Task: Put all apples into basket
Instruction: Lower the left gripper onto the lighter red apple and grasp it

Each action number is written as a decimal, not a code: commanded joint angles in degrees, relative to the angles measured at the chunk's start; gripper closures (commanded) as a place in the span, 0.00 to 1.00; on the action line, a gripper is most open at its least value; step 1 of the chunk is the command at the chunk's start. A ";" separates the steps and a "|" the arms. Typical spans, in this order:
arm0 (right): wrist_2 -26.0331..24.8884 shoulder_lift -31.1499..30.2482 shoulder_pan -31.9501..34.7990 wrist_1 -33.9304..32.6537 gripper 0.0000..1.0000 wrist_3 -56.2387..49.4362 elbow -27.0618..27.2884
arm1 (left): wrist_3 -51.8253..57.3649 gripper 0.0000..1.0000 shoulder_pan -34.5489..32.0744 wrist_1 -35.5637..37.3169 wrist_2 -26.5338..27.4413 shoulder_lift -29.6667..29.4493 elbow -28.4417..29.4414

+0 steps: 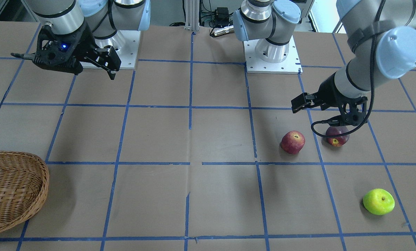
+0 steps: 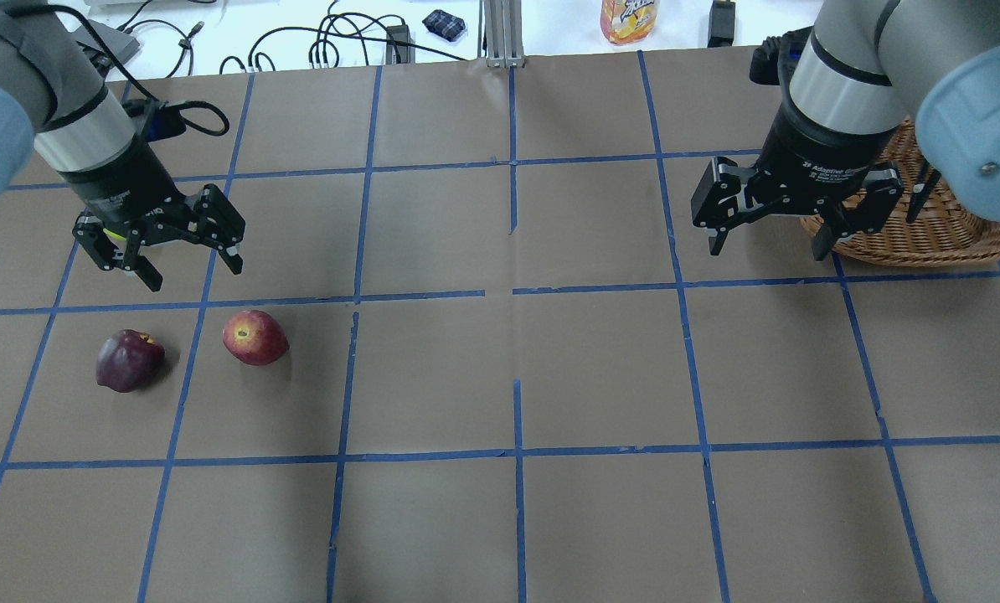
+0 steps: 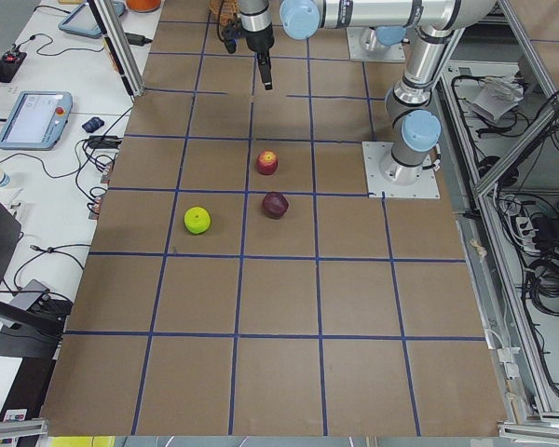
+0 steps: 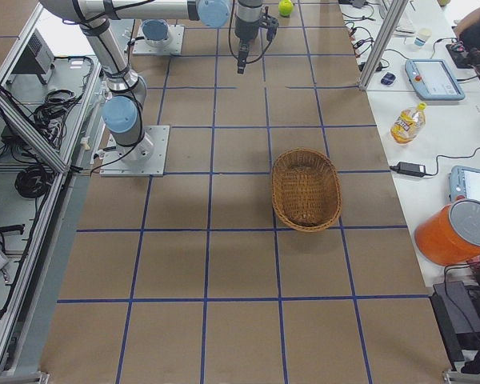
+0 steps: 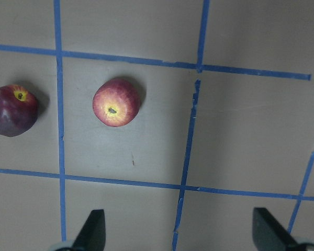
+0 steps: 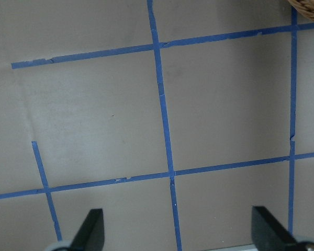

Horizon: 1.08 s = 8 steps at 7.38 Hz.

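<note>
**Overhead.** The left gripper (image 2: 188,270) hangs pointing down with its jaws spread wide and nothing between them. It sits just beyond the maroon apple (image 2: 130,360) and the red apple (image 2: 254,337), which lie near each other on the table (image 2: 517,377). The right gripper (image 2: 766,249) is just as wide and empty, beside the basket (image 2: 952,228). We see only part of the basket, since the right arm covers the rest.

**Front-facing.** Here and from both sides we find the green apple (image 1: 378,201). It lies well apart from the other two, towards the operators' edge. The left gripper is tilted over the maroon apple without touching it, and a cable (image 1: 319,127) loops across that apple. The basket is cut off at the view's edge.

**Left side.** All three apples lie bare on the table, outside the basket. The basket itself is barely a sliver at the top edge.

**Right side.** We get the whole oval of the basket. The green apple is a small dot at the far end.

**Left wrist.** We see the red apple whole and the maroon apple clipped by the edge, both ahead of the widely parted jaws.

**Right wrist.** We see taped table and a corner of the basket, with the jaws wide apart.
</note>
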 commanded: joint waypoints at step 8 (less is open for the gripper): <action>-0.38 -0.71 -0.26 0.06 0.00 -0.02 1.05 | 8.22 0.12 3.46 34.94 -1.73 -10.30 -17.71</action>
